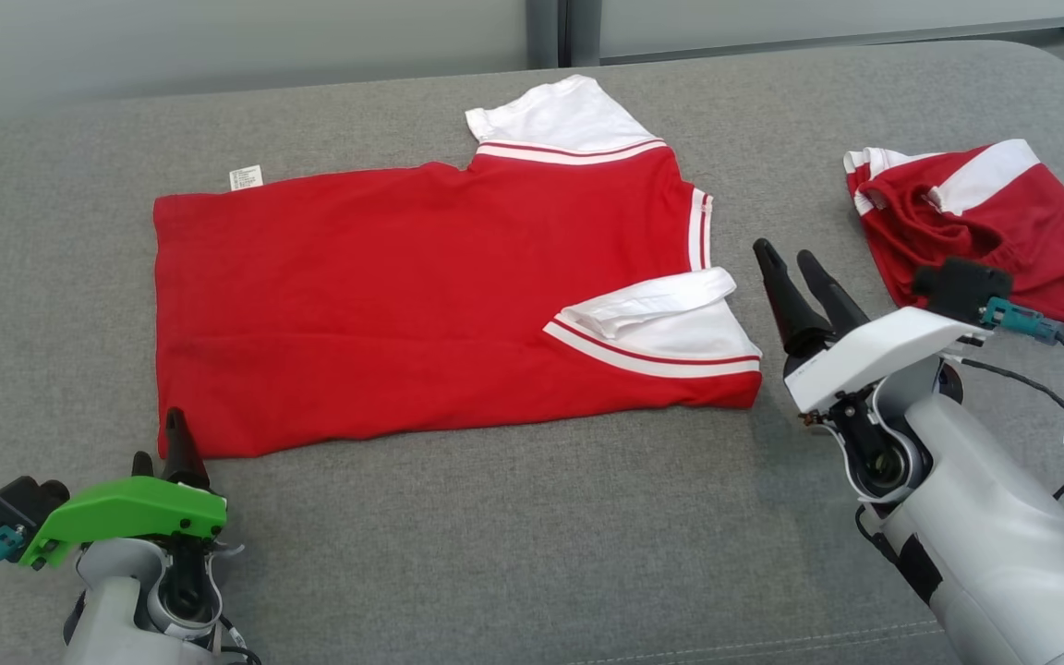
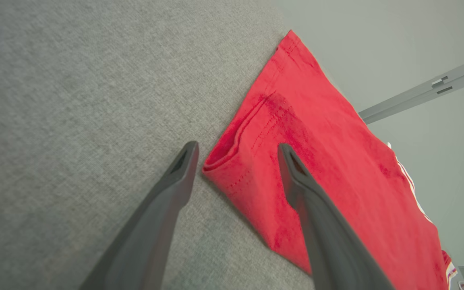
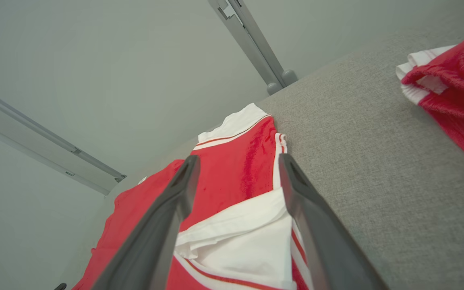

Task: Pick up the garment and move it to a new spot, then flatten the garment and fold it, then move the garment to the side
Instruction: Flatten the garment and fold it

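Soft, even light fills all three views, bright with no glare, and the shirt point(image 1: 421, 305) throws only a thin shadow along its 6 o'clock edge. Both wrist views stretch toward their edges, and the fingers point(image 2: 155, 225) look soft and slightly blurred near 6 o'clock.
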### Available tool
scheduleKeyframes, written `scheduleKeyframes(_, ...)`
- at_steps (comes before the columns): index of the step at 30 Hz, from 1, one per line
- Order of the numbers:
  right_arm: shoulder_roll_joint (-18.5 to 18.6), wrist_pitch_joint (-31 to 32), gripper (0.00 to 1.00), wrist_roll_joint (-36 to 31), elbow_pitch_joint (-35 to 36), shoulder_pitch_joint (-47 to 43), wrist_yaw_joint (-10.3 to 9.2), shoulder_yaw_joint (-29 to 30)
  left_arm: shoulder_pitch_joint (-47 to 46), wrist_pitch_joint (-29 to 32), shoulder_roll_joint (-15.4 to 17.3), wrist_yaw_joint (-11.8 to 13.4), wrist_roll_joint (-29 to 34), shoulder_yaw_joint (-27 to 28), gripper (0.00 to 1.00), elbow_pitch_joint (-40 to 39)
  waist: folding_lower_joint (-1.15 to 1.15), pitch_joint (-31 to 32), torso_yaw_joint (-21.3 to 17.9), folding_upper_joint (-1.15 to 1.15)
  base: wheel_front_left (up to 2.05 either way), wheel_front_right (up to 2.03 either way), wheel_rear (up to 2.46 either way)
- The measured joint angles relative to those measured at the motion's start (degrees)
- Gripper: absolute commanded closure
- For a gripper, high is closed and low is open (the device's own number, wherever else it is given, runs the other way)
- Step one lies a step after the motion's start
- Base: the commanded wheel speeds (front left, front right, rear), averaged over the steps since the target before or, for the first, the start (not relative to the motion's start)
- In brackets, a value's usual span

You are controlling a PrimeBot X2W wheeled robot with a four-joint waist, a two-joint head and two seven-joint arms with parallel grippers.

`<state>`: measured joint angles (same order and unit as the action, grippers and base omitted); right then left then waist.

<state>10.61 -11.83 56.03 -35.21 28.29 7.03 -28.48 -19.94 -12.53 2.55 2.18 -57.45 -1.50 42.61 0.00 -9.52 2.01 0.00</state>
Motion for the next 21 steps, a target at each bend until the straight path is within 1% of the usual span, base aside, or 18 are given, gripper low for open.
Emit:
scheduleKeyframes(4, -0.44, -0.08, 0.0, 0.01, 0.51, -1.24, 0.01, -0.59, 0.04, 1.14, -0.13, -0.14, -2.01, 0.79, 0.0, 0.89, 0.0, -0.05, -0.96, 0.0, 0.0, 0.0, 0.0)
scheduleKeyframes(12, -0.16, -0.74, 0.0, 0.02, 1.45, -2.83, 0.01, -0.98, 0.02, 1.72, -0.16, -0.14, -3.02, 1.35, 0.0, 1.34, 0.0, -0.68, -3.01, 0.0, 0.0, 0.0, 0.0)
scheduleKeyframes(14, 0.18, -0.76, 0.0, 0.04, 1.47, -3.25, 0.01, -0.86, -0.05, 1.64, -0.16, -0.14, -3.27, 1.47, 0.29, 1.34, 0.0, -0.89, -3.35, 0.0, 0.0, 0.0, 0.0)
scheduleKeyframes(15, 0.3, -0.76, 0.0, 0.18, 1.48, -3.46, 0.01, -0.8, -0.08, 1.6, -0.16, -0.14, -3.38, 1.48, 0.57, 1.34, 0.0, -0.98, -3.44, 0.0, 0.0, 0.0, 0.0)
scheduleKeyframes(16, 0.31, -0.77, 0.0, 0.45, 1.56, -3.81, 0.01, -0.81, -0.09, 1.37, -0.16, -0.14, -3.38, 1.49, 0.71, 1.34, 0.0, -1.03, -3.5, 0.0, 0.0, 0.0, 0.0)
scheduleKeyframes(17, 0.23, -0.77, 0.0, 0.65, 1.59, -4.28, 0.01, -0.94, -0.1, 1.31, -0.18, -0.14, -3.38, 1.49, 0.98, 1.34, 0.0, -1.06, -3.52, 0.0, 0.0, 0.0, 0.0)
scheduleKeyframes(18, 0.16, -0.76, 0.0, 0.73, 1.59, -4.8, 0.01, -1.27, -0.1, 1.31, -0.18, -0.14, -3.38, 1.49, 1.0, 1.34, 0.0, -1.08, -3.51, 0.0, 0.0, 0.0, 0.0)
scheduleKeyframes(21, 0.01, -0.76, 0.0, 1.03, 1.56, -6.05, 0.01, -2.04, -0.1, 1.25, -0.31, -0.22, -3.38, 1.48, 1.0, 1.33, 0.0, -1.1, -3.45, 0.0, 0.0, 0.0, 0.0)
